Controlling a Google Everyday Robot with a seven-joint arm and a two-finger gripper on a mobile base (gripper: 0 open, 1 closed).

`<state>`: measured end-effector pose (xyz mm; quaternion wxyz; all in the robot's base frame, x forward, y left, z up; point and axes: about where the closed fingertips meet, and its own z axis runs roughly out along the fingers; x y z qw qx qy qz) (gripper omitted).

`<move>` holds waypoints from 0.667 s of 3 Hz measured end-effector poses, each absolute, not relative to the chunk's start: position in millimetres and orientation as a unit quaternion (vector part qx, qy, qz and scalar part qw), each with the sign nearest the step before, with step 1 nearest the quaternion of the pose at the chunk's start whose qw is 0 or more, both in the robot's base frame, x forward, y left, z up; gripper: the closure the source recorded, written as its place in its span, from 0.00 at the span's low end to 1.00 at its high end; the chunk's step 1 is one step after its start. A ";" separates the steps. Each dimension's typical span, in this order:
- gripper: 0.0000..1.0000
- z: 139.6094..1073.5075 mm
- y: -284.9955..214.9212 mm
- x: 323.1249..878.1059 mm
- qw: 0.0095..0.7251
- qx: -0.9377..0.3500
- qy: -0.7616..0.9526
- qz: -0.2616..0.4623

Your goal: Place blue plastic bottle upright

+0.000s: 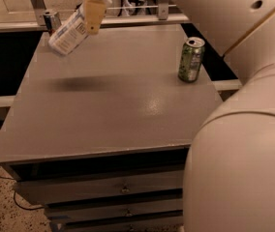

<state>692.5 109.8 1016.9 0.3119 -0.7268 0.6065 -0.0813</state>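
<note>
The blue plastic bottle (pixel 68 33) is a clear bottle with a pale blue-and-white label. It hangs tilted in the air above the far left part of the grey table (pixel 108 105), its base pointing down to the left. My gripper (pixel 90 17) is shut on the bottle's upper end and holds it well above the tabletop. The bottle's cap is hidden by the fingers. A dark shadow lies on the table below the bottle.
A green drink can (pixel 191 59) stands upright, opened, at the table's right side. A slim blue-and-silver can (pixel 52 21) stands at the far left corner, just behind the bottle. My arm fills the right side of the view. Drawers sit below the tabletop.
</note>
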 end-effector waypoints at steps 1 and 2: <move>1.00 1053.4 58.8 705.5 0.301 -0.736 0.596 -0.112; 1.00 1077.0 8.1 702.0 0.281 -0.759 0.573 -0.131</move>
